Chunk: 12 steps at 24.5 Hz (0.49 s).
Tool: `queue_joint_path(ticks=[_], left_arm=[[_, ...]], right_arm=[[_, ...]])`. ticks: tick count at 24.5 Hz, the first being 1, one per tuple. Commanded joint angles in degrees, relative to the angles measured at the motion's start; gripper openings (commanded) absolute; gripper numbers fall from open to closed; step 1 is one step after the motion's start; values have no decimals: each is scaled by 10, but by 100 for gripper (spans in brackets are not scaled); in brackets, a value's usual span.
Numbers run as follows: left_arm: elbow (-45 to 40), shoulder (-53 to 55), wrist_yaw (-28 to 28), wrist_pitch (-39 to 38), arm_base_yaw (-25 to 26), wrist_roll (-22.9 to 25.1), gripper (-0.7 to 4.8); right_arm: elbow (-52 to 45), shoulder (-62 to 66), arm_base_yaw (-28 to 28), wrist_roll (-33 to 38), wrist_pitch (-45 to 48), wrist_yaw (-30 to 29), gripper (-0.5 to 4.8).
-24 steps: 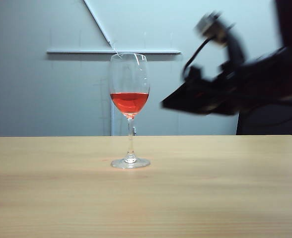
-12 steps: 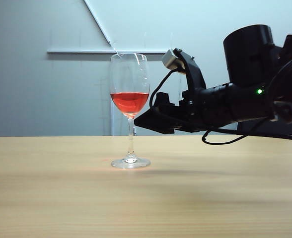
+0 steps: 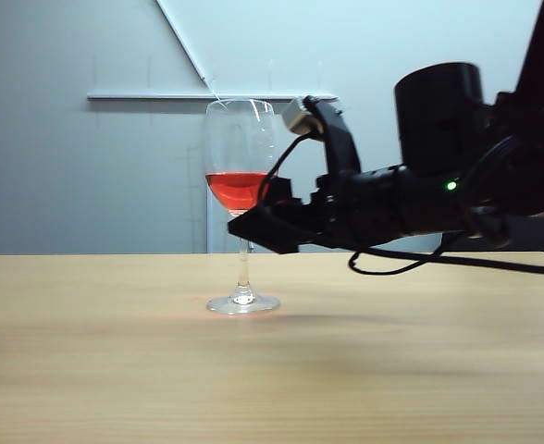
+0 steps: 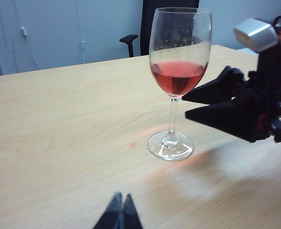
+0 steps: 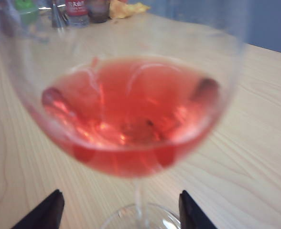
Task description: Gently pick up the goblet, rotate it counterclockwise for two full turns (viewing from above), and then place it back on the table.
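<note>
Moved: my right gripper (image 3: pixel 244 225) has swung in from the right and lowered to the top of the stem; the goblet (image 3: pixel 241 205) has not shifted.
Goblet: one, upright, foot flat on the table (image 3: pixel 272 370) near its far edge, left of the middle.
Handling: I judge it fragile, slick, top-heavy with red liquid (image 5: pixel 131 129); take the stem just under the bowl.
Right gripper: jaws wide, just short of the stem, gripping nothing.
Left gripper (image 4: pixel 120 214): fingers together, empty, low over the table, well apart from the goblet.
</note>
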Motion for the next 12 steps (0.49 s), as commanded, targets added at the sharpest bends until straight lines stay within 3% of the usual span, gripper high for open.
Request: queue_joint_path(ticks=[1,12], left_arm=[[2,1,0,8,0,0,-5],[2,1,0,8,0,0,-5]], right_arm=[[12,11,9,0,18,10,329],[64,66,13,28,44,38,328]])
